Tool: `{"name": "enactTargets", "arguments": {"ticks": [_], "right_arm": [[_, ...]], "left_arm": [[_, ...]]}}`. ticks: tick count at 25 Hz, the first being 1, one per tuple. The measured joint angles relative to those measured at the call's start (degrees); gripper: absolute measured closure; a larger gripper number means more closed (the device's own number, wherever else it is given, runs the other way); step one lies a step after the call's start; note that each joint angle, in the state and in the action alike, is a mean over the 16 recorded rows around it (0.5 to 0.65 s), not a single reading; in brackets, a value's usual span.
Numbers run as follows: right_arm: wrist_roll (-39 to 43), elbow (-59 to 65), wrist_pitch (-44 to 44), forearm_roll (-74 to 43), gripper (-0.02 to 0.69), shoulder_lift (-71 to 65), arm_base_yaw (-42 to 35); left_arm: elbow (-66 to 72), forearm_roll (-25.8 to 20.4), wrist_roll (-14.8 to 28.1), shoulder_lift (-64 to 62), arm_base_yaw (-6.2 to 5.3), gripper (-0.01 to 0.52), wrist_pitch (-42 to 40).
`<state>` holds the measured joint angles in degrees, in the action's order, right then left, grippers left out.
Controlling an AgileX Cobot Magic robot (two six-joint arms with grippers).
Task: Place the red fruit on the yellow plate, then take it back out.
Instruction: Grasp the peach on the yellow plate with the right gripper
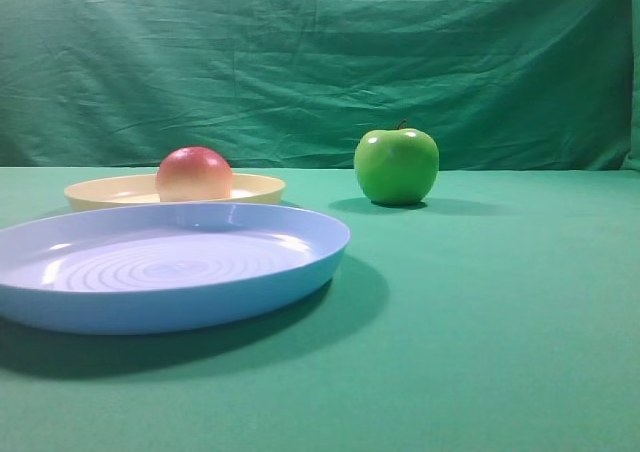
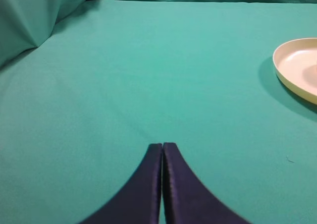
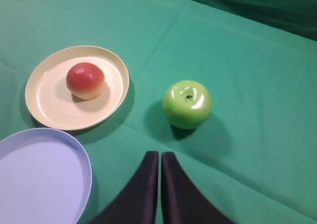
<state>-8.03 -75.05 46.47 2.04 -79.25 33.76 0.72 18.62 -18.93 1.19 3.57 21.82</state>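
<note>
No text, labels, brands, numbers or signs can be read in any view.

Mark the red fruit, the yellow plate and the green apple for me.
red fruit (image 3: 85, 80), right wrist view, its top.
yellow plate (image 3: 49, 112), right wrist view, bare floor.
green apple (image 3: 187, 105), right wrist view, its upper face.
</note>
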Motion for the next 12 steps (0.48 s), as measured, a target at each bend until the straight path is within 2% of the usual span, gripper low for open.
{"name": "enactTargets", "arguments": {"ticks": [7, 12], "right_arm": [[-4.87, -16.24, 6.82, 2.06, 0.660, -16.83, 2.83], [-8.98, -26.18, 7.76, 6.11, 0.609, -28.01, 4.92]], "left_arm": [[0.00, 0.00, 0.00, 0.00, 0.00, 0.514, 0.00], [0.00, 0.00, 0.03, 0.00, 0.00, 0.514, 0.00]]}}
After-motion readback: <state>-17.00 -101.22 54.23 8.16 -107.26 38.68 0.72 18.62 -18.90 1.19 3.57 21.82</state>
